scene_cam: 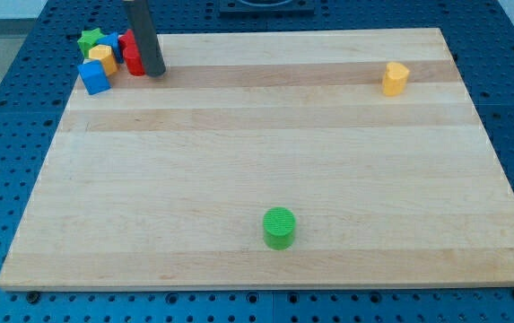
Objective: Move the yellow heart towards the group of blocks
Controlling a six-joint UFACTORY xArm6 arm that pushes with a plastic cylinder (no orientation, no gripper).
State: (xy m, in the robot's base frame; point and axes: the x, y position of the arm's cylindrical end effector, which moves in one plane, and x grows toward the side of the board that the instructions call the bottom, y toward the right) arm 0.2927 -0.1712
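The yellow heart (pixel 395 78) lies alone near the view's top right of the wooden board. The group of blocks sits at the top left corner: a green star (pixel 91 39), a yellow block (pixel 102 57), a blue cube (pixel 94 78), a red block (pixel 132 56) and a small blue block (pixel 114 40) behind. My tip (pixel 154 72) rests on the board just right of the red block, touching or nearly touching it, far to the left of the yellow heart.
A green cylinder (pixel 279 227) stands near the board's bottom edge, about the middle. The wooden board (pixel 257 152) lies on a blue perforated table (pixel 10 135).
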